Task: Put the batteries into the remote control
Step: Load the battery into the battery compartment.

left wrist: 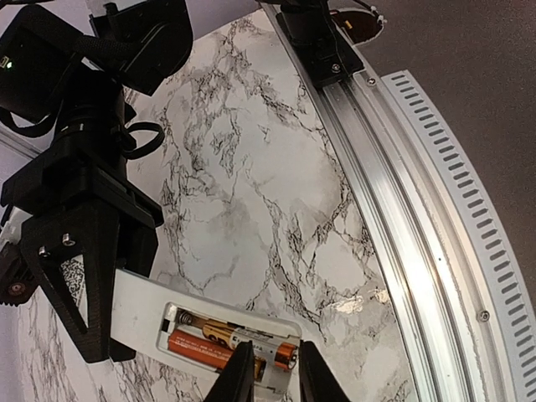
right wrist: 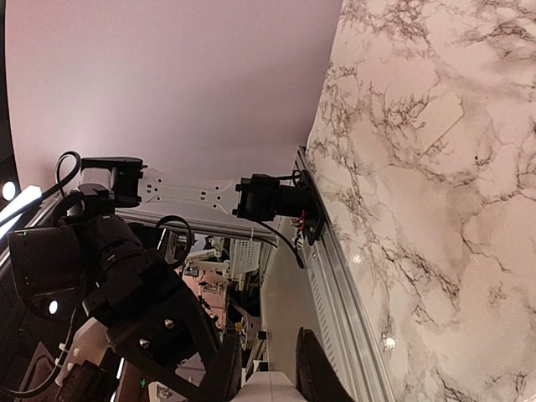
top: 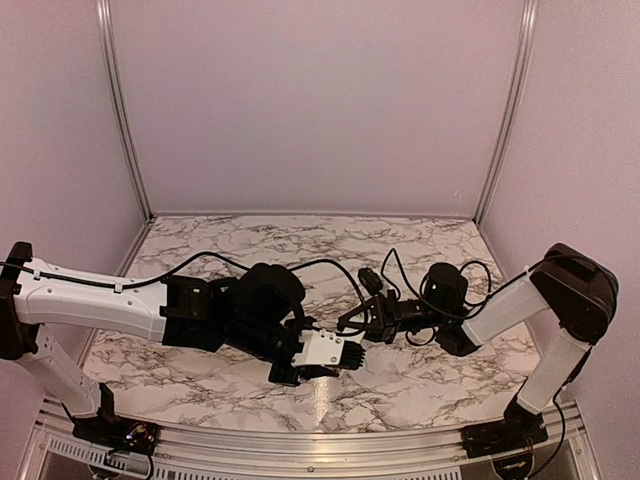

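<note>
The left gripper (left wrist: 275, 356), jaws narrowed, straddles the near ends of the batteries (left wrist: 222, 342), probably to seat them; whether it pinches one I cannot tell. Both lie in the bay of the remote control (left wrist: 138, 306), which the right gripper (right wrist: 266, 373) clamps by one end to steady it over the table (left wrist: 276, 193).

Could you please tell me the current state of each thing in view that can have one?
remote control: bay side up, gripped at one end.
battery bay: open, no cover on it.
batteries: both lying in the bay, side by side.
right end effector: shut on the remote control.
left end effector: fingers close on either side of one battery's end; whether it grips is unclear.
</note>
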`<state>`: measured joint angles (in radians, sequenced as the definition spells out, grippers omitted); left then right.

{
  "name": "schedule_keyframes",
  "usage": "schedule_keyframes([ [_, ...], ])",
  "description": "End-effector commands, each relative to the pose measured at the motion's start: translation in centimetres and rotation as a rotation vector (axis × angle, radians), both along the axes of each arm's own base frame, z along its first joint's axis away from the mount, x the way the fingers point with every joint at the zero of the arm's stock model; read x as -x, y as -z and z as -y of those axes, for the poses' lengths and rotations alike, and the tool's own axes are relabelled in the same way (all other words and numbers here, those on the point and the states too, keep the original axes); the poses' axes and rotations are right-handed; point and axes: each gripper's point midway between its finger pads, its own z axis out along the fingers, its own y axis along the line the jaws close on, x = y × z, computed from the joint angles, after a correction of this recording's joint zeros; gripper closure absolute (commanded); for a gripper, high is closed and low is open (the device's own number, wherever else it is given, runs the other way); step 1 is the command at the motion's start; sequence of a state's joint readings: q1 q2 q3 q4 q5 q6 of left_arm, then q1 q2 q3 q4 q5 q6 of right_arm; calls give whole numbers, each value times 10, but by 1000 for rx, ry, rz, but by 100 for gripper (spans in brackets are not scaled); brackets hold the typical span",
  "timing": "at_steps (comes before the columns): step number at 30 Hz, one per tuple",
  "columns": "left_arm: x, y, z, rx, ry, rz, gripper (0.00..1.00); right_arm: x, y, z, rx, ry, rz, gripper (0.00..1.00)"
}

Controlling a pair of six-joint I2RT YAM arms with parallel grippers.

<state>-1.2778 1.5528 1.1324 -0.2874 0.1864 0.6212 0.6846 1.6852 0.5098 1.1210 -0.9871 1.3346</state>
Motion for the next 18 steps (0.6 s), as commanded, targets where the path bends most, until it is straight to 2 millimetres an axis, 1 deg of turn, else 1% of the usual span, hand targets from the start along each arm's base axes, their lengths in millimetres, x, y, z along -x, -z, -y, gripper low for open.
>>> schedule_keyframes([
  [1,2,6,3,-24,11,-1,81,3,-18,-10,-48,-36,53,100],
  [4,1,6,4,-25,10,0,82,4,-18,-12,-49,-42,53,100],
  [11,-1,13,3,-49,-9,-7,86,8,-20,-14,-53,-50,55,100],
  [18,-5,28,3,-107,-38,-21,89,11,-23,-16,-58,-53,58,100],
])
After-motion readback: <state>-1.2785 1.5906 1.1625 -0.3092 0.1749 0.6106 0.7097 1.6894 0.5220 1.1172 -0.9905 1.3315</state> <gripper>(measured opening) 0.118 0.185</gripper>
